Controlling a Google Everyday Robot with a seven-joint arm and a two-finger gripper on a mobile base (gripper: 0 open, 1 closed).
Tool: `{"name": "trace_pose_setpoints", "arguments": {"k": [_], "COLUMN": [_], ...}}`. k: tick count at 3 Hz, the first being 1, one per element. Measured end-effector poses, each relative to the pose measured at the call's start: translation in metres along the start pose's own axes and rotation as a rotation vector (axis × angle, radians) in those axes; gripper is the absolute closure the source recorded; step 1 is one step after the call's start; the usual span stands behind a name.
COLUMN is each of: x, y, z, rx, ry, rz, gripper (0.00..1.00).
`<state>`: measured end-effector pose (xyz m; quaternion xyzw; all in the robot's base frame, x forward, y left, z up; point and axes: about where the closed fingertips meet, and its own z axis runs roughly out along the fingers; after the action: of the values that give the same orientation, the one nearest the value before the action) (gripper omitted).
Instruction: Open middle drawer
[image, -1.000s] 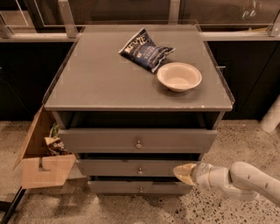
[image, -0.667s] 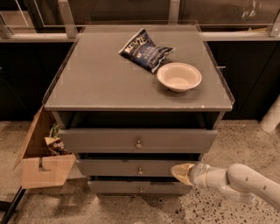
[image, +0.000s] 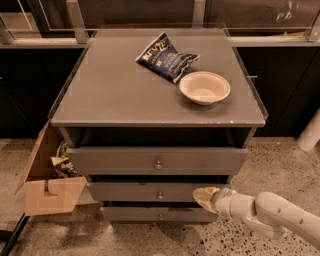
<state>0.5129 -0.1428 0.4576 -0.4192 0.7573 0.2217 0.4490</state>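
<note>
The middle drawer, second of three grey fronts below the counter's front edge, sits with its small round knob untouched at centre. We see a dark gap above its front, but we cannot say whether the drawer is shut or already a little out. The end effector lies against the right part of that front, under the counter's front right corner, to the right of the knob and apart from it. Over the past second it has crept a little leftward along the front towards the knob, and the drawer itself has not moved. The end effector is clenched. We judge the task to be in the approach stage: the knob has yet to be reached, and the pull has yet to begin.

The taller top drawer stands above it and the shortest drawer below. On the counter, a dark chip bag lies near the back edge, and a pale bowl sits just in front of it, towards the right edge. An open cardboard box rests on the floor beside the front left corner.
</note>
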Motion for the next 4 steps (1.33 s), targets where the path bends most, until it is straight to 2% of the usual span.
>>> {"name": "trace_pose_setpoints", "arguments": {"k": [1,2,3,4], "x": [-0.003,-0.003,-0.005,-0.01], "y": [-0.019,-0.019,-0.023,-0.041], "z": [0.001,0.001,0.01,0.017], "rx": [0.077,0.078,0.122,0.236], "ry": [0.013,0.013,-0.011,-0.06], "rz": [-0.006,-0.006,-0.005,0.002], "gripper": [1.0,1.0,1.0,1.0]}}
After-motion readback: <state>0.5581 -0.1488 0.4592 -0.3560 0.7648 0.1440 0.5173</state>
